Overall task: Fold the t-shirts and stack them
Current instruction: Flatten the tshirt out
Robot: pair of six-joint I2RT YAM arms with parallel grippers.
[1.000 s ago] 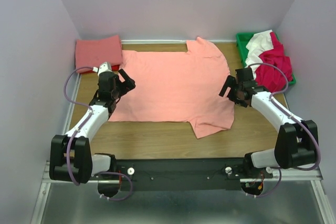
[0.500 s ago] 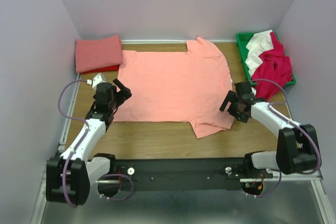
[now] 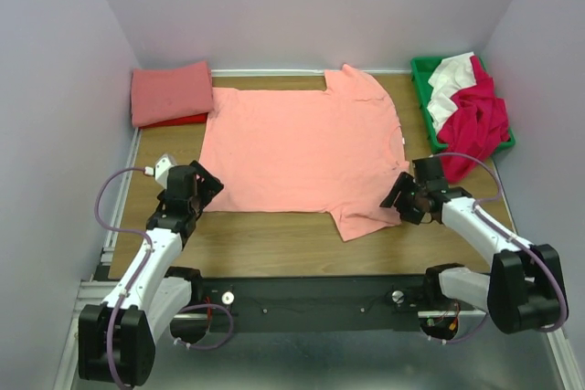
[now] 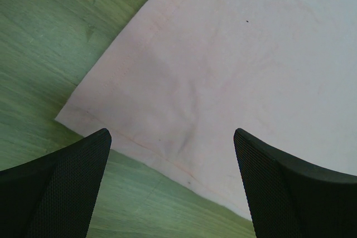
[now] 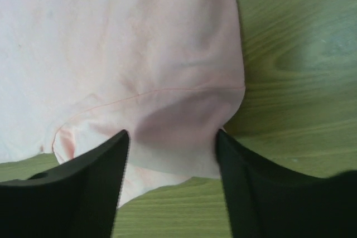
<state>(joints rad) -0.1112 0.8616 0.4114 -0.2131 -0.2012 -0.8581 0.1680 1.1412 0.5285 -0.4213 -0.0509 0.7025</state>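
Note:
A salmon-pink t-shirt (image 3: 302,148) lies spread flat on the wooden table. My left gripper (image 3: 203,191) is open, low over the shirt's near-left hem corner (image 4: 83,116), with nothing between its fingers. My right gripper (image 3: 399,200) is open, its fingers either side of the near sleeve (image 5: 178,137) at the shirt's right edge, not closed on it. A folded salmon-pink shirt (image 3: 170,91) lies on a red one at the far left corner. Magenta-pink and white shirts (image 3: 471,107) are heaped in the bin.
A green plastic bin (image 3: 422,68) stands at the far right against the wall. Purple walls close in the table on three sides. Bare wood (image 3: 274,244) runs along the near edge in front of the shirt.
Both arms have drawn back toward the near edge and dropped lower, the left to the shirt's near-left corner, the right to the near sleeve. The shirt has not moved.

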